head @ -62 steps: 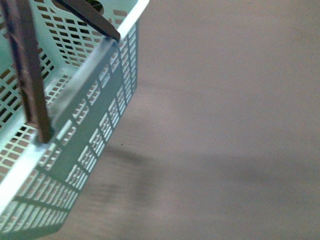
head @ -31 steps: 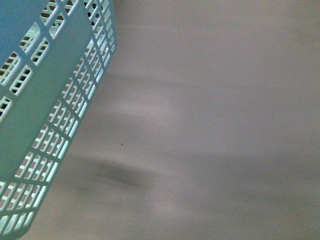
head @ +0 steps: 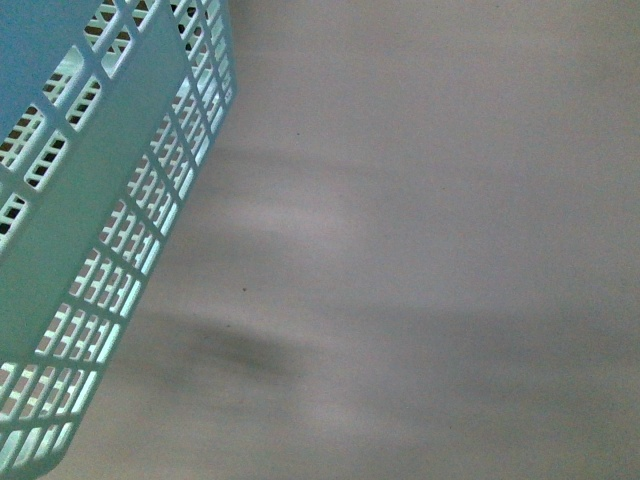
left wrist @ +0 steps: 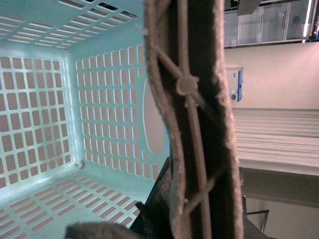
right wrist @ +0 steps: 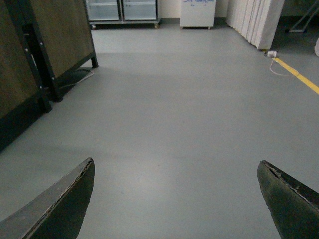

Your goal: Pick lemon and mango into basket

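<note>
Currently basket (head: pixel 90 230) is sitting tilted at 9 o'clock in front view, its brown handle (left wrist: pixel 199 124) filling the left wrist view. Left gripper (left wrist: pixel 149 214) jaws: cannot tell. Right gripper (right wrist: pixel 175 163) is hovering over grey floor (right wrist: pixel 174 99), jaws spread wide, holding nothing.

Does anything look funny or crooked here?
Yes. In the front view the basket is steeply tilted, its slotted side wall slanting across the picture. The left wrist view shows no fruit in the part of its inside that is visible. The right gripper is open over the floor, holding nothing.
</note>
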`<move>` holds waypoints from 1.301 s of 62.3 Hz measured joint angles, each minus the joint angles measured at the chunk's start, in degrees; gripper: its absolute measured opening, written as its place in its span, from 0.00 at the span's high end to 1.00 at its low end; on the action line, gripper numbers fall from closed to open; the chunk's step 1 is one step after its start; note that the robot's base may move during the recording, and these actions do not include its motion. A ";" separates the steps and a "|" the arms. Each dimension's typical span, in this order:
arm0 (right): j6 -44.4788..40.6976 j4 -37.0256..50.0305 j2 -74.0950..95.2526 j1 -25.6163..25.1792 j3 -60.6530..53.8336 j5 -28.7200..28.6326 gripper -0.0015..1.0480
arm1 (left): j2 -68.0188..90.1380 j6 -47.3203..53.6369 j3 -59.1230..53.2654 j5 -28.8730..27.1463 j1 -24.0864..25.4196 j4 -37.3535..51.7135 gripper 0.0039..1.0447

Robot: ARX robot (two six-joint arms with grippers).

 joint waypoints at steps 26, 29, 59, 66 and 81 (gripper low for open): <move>-0.02 0.00 0.00 0.00 0.00 -0.04 0.08 | 0.00 0.00 0.00 -0.02 0.00 0.00 0.96; 0.00 0.00 0.00 0.00 0.00 -0.04 0.08 | 0.00 0.00 0.00 -0.04 0.00 0.00 0.96; -0.04 0.00 0.00 0.00 0.00 -0.02 0.08 | 0.00 0.00 0.00 -0.02 0.00 0.00 0.96; 0.00 0.00 0.00 0.00 0.00 -0.04 0.08 | 0.00 0.02 0.00 -0.07 0.00 0.00 0.96; -0.02 0.00 0.00 0.00 0.00 -0.02 0.08 | 0.00 -0.04 0.00 0.00 0.00 0.00 0.96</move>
